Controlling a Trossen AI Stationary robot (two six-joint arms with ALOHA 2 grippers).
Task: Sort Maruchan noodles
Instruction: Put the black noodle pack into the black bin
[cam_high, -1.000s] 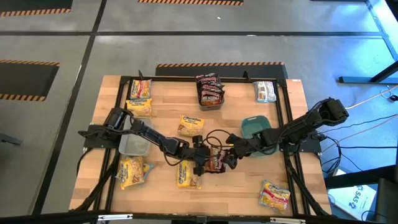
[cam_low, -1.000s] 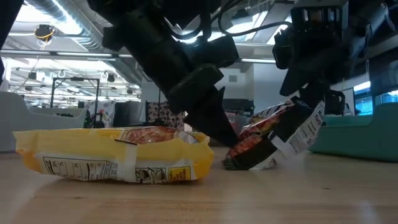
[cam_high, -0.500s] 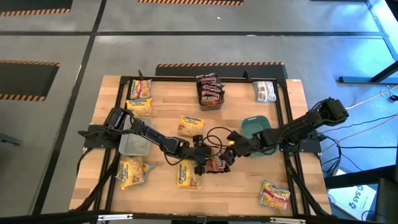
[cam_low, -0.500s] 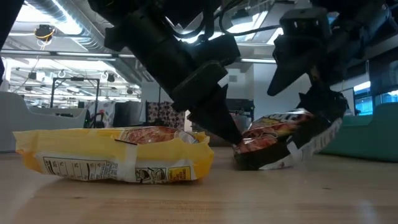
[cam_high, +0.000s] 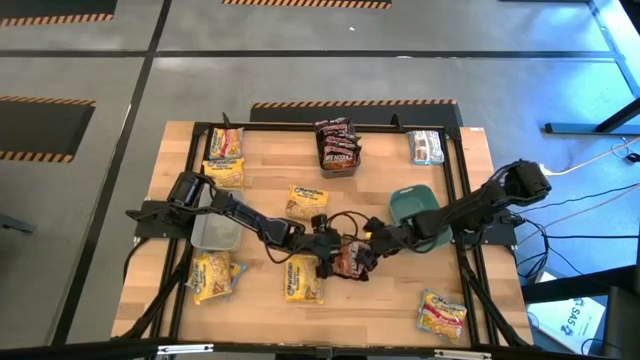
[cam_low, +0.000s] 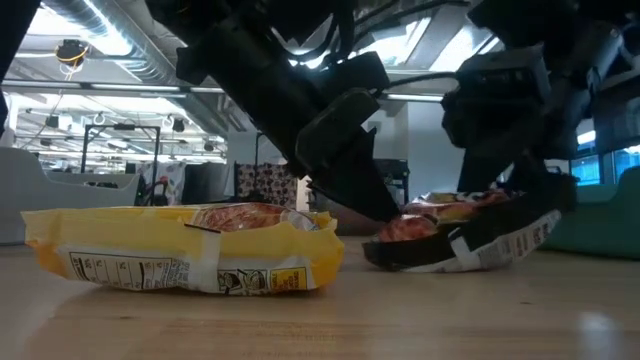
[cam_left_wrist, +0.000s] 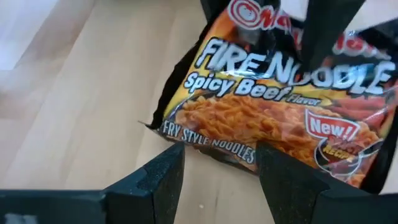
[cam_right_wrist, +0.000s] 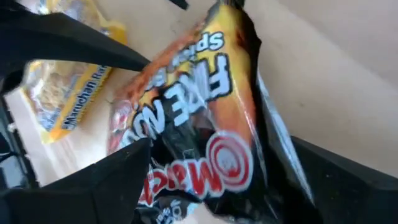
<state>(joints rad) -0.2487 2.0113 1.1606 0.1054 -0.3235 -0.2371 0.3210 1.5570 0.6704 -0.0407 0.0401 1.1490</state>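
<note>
- I see both arms meeting near the middle of the wooden table (cam_high: 380, 160), over one dark red-orange packet (cam_high: 350, 262) printed "Fire Noodle Spicy Beef".
- My left gripper (cam_high: 327, 249) comes in from the left side; in its wrist view its fingers (cam_left_wrist: 163, 176) stand part-way apart, just at the packet's near edge, with wood showing between them and nothing clamped.
- My right gripper (cam_high: 374, 247) reaches in from the right; its fingers (cam_right_wrist: 118, 180) are spread wide on either side of the same packet's logo end, and I cannot say they press on it.
- In the low view the dark red-orange packet lies nearly flat on the wood, its far end slightly raised, with both grippers close above it.
- A yellow packet (cam_low: 185, 248) lies flat just beside it, toward the left arm's side.
- Other yellow packets: one (cam_high: 306, 201) near the table's middle, two (cam_high: 224, 158) at the far left corner, one (cam_high: 214, 275) at the near left, one (cam_high: 441, 315) at the near right.
- A stack of dark red-orange packets (cam_high: 337, 146) sits at the far middle edge.
- A silver-white packet (cam_high: 426, 147) lies at the far right.
- A dark green dish (cam_high: 408, 201) sits beside the right arm; a clear grey bin (cam_high: 214, 233) sits under the left arm.
</note>
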